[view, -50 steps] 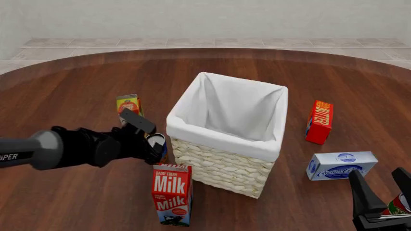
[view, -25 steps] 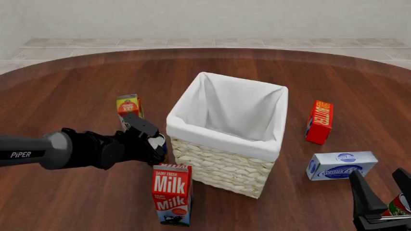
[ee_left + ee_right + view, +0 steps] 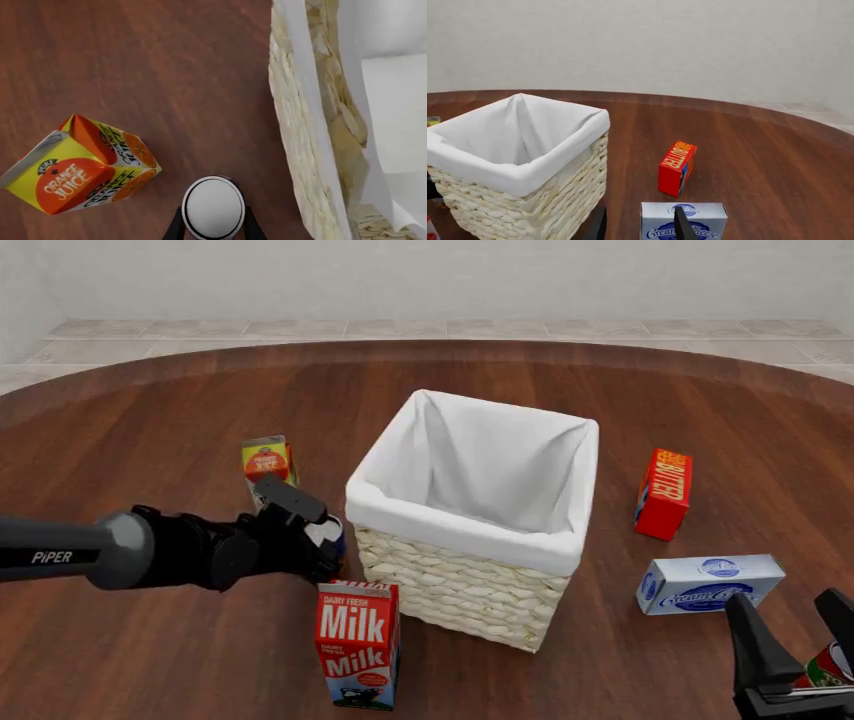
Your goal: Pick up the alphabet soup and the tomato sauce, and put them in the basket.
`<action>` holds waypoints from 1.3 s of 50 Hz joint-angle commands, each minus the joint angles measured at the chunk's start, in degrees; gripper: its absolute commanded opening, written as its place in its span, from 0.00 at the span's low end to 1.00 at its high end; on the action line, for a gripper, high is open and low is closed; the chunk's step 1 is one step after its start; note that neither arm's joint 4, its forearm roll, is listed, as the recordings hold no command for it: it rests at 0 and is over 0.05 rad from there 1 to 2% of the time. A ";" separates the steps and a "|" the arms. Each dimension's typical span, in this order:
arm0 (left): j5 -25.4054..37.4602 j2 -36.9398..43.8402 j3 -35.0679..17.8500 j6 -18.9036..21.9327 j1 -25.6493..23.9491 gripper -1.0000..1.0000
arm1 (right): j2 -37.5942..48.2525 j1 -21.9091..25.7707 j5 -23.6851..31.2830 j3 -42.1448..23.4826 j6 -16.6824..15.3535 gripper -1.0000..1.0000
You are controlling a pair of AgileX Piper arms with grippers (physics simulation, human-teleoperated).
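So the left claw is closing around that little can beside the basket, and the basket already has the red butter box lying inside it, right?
Not quite. The basket holds nothing visible; the front view shows the butter box standing on the table to its right. The left gripper does flank the alphabet soup.

"PURE ORANGE JUICE" is printed on the yellow-and-orange juice carton (image 3: 80,172), and "DAIRY FRESH" above "Milk" — repeated lower down — is printed on the red-and-white milk carton (image 3: 358,645). "BUTTER" is lettered along the red butter box (image 3: 677,167), while "PiPER" is marked in white on the grey tube of the left arm (image 3: 60,557). On the white-and-blue cream cheese box (image 3: 684,226) only "Cream Cheese" can be read — the rest is cut off or too small.
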 commanded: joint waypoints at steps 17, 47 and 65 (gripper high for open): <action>2.31 -4.81 0.68 2.17 0.25 0.00 | 0.07 0.16 -0.34 -0.01 0.00 1.00; 7.94 -16.24 2.98 3.45 -1.46 0.00 | -2.58 0.30 1.92 -0.04 0.36 1.00; 12.22 -21.44 2.17 5.67 0.11 0.00 | -3.09 0.57 2.10 -0.05 0.64 1.00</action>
